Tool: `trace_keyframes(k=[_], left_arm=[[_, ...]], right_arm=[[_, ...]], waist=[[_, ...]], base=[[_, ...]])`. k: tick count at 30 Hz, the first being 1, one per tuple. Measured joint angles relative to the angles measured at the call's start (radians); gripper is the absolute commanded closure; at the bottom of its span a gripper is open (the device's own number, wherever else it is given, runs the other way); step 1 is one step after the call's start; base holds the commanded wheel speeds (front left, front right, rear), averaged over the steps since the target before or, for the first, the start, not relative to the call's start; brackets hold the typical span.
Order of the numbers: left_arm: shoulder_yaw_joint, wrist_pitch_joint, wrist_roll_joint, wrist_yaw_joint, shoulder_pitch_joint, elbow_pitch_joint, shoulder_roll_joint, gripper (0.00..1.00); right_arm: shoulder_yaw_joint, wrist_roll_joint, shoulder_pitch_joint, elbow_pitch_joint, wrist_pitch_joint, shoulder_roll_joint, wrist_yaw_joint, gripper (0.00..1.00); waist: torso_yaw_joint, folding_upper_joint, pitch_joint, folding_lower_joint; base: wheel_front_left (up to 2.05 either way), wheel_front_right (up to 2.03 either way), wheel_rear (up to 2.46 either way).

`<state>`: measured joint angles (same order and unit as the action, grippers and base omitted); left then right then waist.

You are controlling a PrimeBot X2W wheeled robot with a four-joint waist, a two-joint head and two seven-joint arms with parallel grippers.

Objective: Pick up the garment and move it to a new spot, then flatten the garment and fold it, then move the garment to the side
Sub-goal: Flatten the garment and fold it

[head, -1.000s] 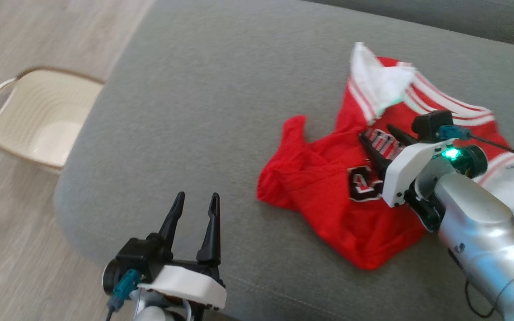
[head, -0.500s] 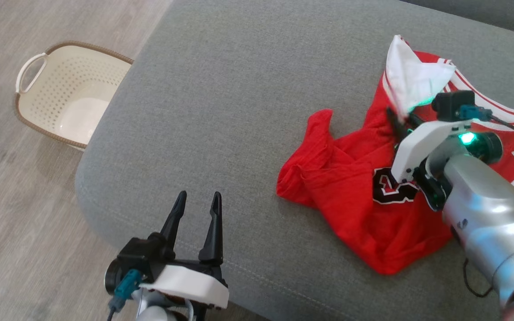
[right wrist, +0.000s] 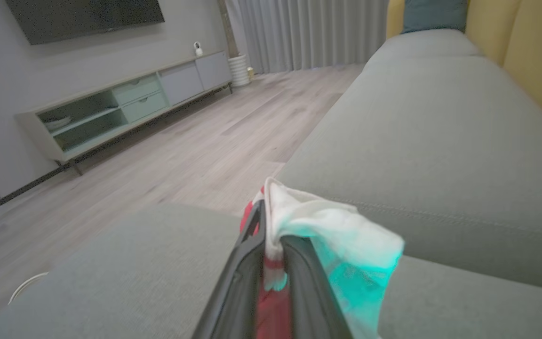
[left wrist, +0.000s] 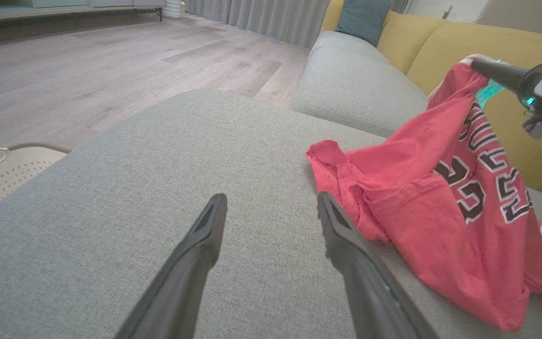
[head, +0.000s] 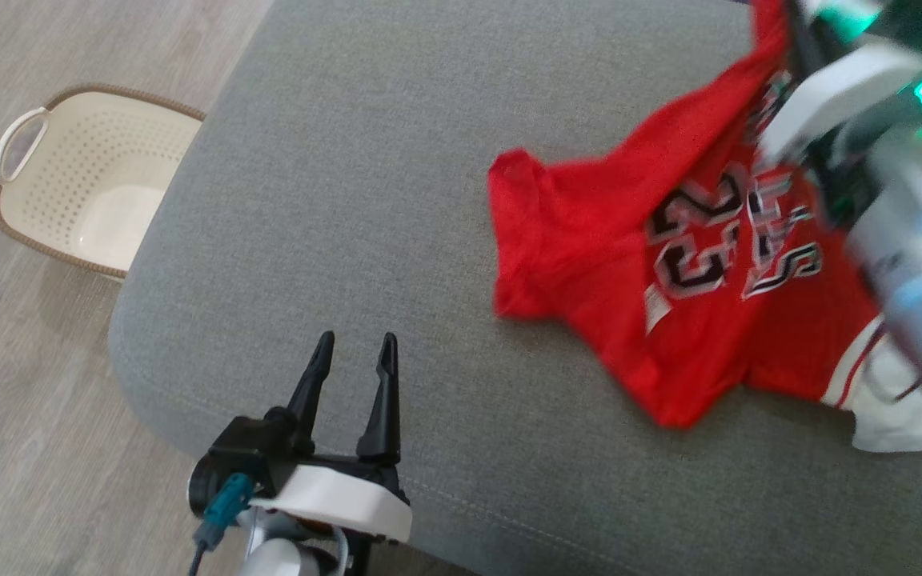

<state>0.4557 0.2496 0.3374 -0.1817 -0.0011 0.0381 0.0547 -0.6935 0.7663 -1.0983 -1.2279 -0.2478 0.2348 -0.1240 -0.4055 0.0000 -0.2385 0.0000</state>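
The garment [head: 629,240] is a red jersey with black-and-white numbers and white trim, lying partly on the grey sofa seat [head: 365,160]. Its upper edge is lifted off the seat toward the head view's top right. My right gripper [head: 793,28] is shut on that edge, and the cloth hangs stretched down from it. In the right wrist view my right gripper [right wrist: 271,235] pinches white and red fabric [right wrist: 318,221]. In the left wrist view the garment [left wrist: 421,207] hangs from the right gripper [left wrist: 482,68]. My left gripper [head: 355,344] is open near the seat's front edge, left of the jersey, with my left gripper [left wrist: 271,200] holding nothing.
A cream perforated laundry basket [head: 69,184] stands on the wood floor left of the sofa. A yellow backrest [left wrist: 440,52] rises behind the seat. A low TV cabinet [right wrist: 125,108] stands across the room. Bare grey seat lies left of the jersey.
My right gripper has shut on the jersey's trimmed edge and risen up and back, pulling the cloth taut so the numbers show. The head camera shifted. The left gripper has stayed put.
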Motion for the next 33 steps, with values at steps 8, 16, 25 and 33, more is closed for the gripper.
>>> trace_keyframes(k=[8, 16, 25, 33], left_arm=[[0.021, 0.0, 0.001, 0.005, -0.013, 0.002, -0.001, 0.0], [0.024, 0.0, 0.011, 0.004, -0.024, 0.011, -0.001, 0.0], [0.012, 0.0, 0.007, 0.003, -0.024, 0.008, -0.002, 0.0], [-0.006, 0.0, -0.01, 0.006, -0.024, 0.01, -0.002, 0.0]], right_arm=[[0.211, -0.155, -0.123, -0.063, 0.0, 0.136, 0.0, 1.0], [0.428, -0.34, -0.044, -0.085, 0.036, 0.224, 0.0, 0.0], [0.568, -0.491, 0.027, -0.09, 0.03, 0.171, 0.0, 0.0], [0.417, -0.488, 0.092, -0.004, 0.027, -0.045, 0.0, 0.0]], waist=[[-0.035, 0.0, -0.018, 0.0], [-0.077, 0.0, -0.023, 0.0], [-0.022, 0.0, -0.016, 0.0], [0.056, 0.0, 0.007, 0.0]], base=[[0.0, 0.0, 0.0], [0.0, 0.0, 0.0], [0.0, 0.0, 0.0], [0.0, 0.0, 0.0]])
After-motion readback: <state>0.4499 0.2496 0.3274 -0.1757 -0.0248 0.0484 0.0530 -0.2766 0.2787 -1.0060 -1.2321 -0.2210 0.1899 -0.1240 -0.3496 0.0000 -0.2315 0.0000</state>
